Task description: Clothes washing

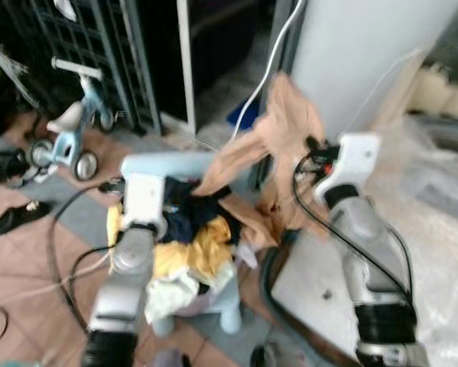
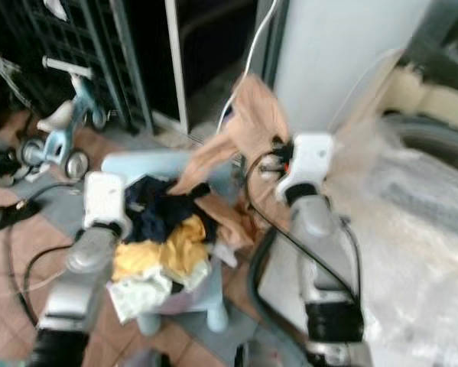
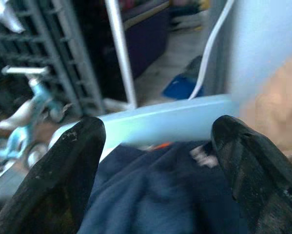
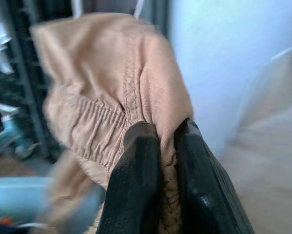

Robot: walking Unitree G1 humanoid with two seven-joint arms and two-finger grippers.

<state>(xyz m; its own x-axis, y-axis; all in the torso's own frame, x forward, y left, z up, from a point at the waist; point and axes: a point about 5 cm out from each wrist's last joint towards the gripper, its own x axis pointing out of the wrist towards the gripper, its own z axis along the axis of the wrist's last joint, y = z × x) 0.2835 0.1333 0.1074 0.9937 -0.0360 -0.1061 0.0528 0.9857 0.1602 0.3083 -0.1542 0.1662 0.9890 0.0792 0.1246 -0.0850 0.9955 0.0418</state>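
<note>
Our right gripper (image 4: pixel 160 141) is clamped on a crumpled tan cloth garment (image 1: pixel 278 126), lifted beside the pale blue plastic laundry basket (image 1: pixel 186 164); left gripper (image 3: pixel 158 141) hovers spread over dark navy clothing (image 3: pixel 165 195).

Tan garment (image 4: pixel 111 92) matt ribbed cloth w/ elastic gathers; fingers (image 4: pixel 136 195) glossy black plastic
</note>
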